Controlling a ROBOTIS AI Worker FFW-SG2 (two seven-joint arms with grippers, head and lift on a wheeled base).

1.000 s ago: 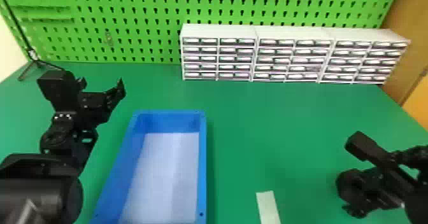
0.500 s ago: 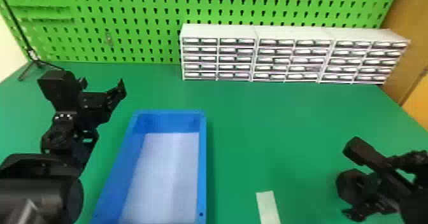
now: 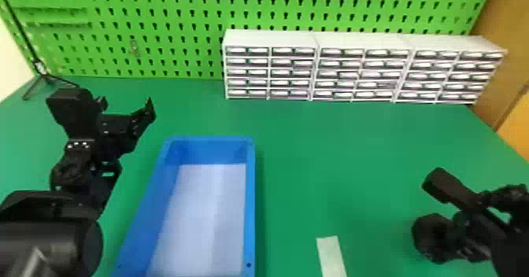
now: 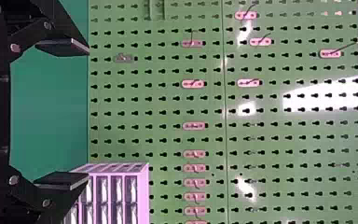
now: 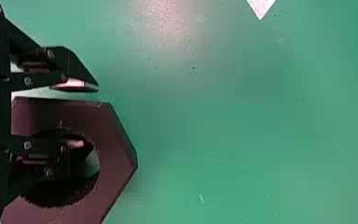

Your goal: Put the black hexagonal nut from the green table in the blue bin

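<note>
The green desk (image 3: 334, 158) spreads beneath both pairs of jaws. The blue bin (image 3: 250, 201) sits between them, nearer the left jaws, which wait spread apart beside it; that spot probably leaves the right jaws a simple sideways carry. The nut (image 5: 114, 163) seems to lie flat under the right jaws, which are parted rather than clenched: one outside its wall, one in its hole, presumably because the whole nut is too wide to span. It looks black and chunky, six-sided, its big round hole finely ridged inside
</note>
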